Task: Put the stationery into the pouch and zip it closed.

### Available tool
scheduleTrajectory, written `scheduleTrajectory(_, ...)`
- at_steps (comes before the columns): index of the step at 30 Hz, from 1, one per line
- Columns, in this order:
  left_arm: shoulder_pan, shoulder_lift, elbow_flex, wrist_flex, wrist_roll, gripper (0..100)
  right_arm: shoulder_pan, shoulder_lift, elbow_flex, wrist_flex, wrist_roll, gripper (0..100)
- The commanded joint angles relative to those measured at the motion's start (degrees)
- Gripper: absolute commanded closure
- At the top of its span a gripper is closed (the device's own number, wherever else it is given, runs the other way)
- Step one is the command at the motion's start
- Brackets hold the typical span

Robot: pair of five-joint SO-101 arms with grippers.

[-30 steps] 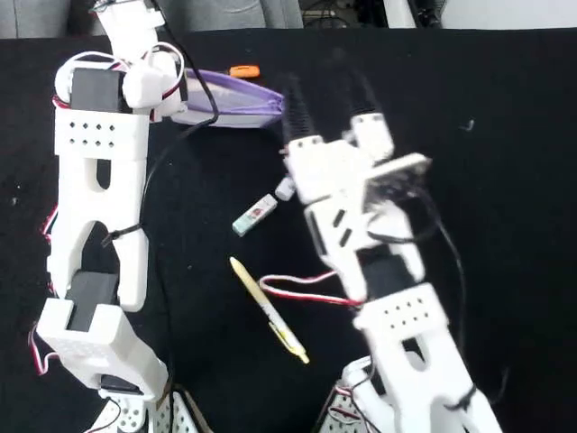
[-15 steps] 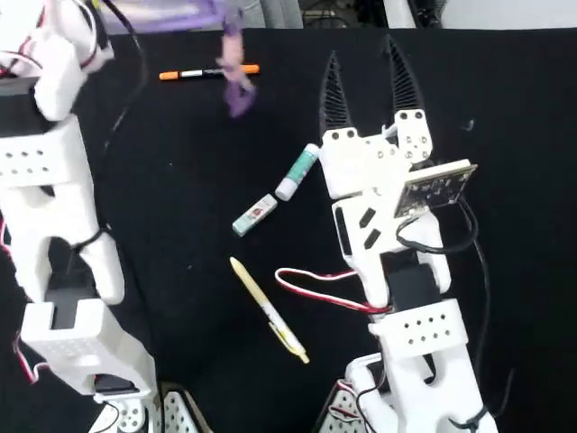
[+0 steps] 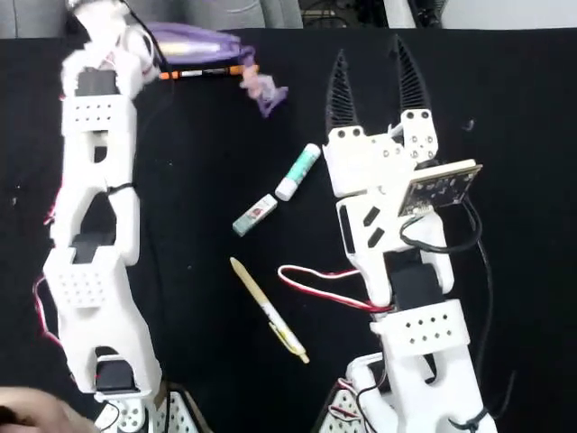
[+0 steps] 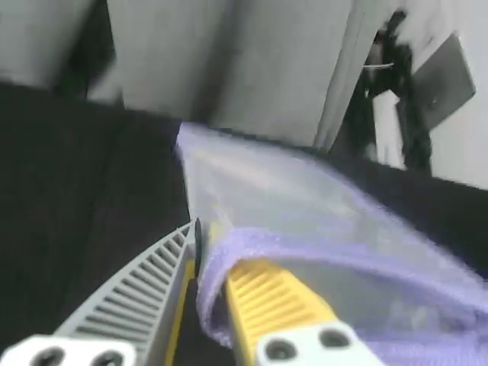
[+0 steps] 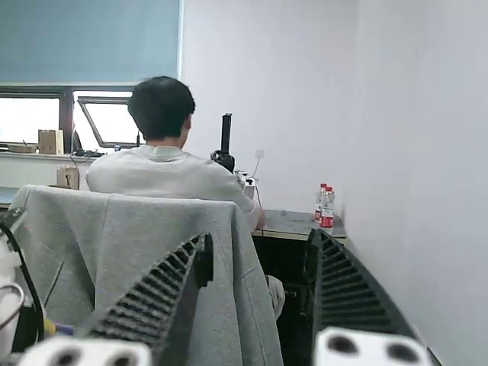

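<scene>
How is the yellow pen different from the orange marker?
The pen is yellow and lies slanted on the near side of the table. The marker has orange ends and lies level at the far edge, near the pouch. Both lie flat, outside the pouch.

Left hand (image 4: 197, 248) clamped; right hand (image 3: 370, 50) gaping (held level).

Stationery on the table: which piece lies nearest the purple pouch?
The orange-tipped marker, right beside the pouch; the glue stick, small block and yellow pen lie farther off.
</scene>
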Motion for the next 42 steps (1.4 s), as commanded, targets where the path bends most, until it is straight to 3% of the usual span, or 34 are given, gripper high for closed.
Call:
scheduleTrajectory(1,0.6,-0.1,-2.0,2.4,0.7,97,1.1,-1.6,-3.6,0.2,-0.3,79.7)
scheduleTrajectory(12,2.2,-2.8,-14.7,33.8,7.1,97,1.1,-2.1,-4.5,0.6,0.1,79.7)
scheduleTrajectory(20,5.1,-3.5,-15.8,47.7,7.1,97,1.1,-2.1,-4.9,0.6,0.1,79.7)
scheduleTrajectory(25,10.4,-4.8,-20.8,58.0,6.9,97,2.1,-2.2,-5.0,0.6,0.1,79.7)
scheduleTrajectory(35,18.7,-19.1,-7.9,57.8,6.7,97,9.1,-2.2,-7.2,0.7,-0.4,79.7)
scheduleTrajectory(42,18.6,-32.3,-12.8,53.2,1.3,97,9.1,-2.2,-7.5,0.7,-0.4,79.7)
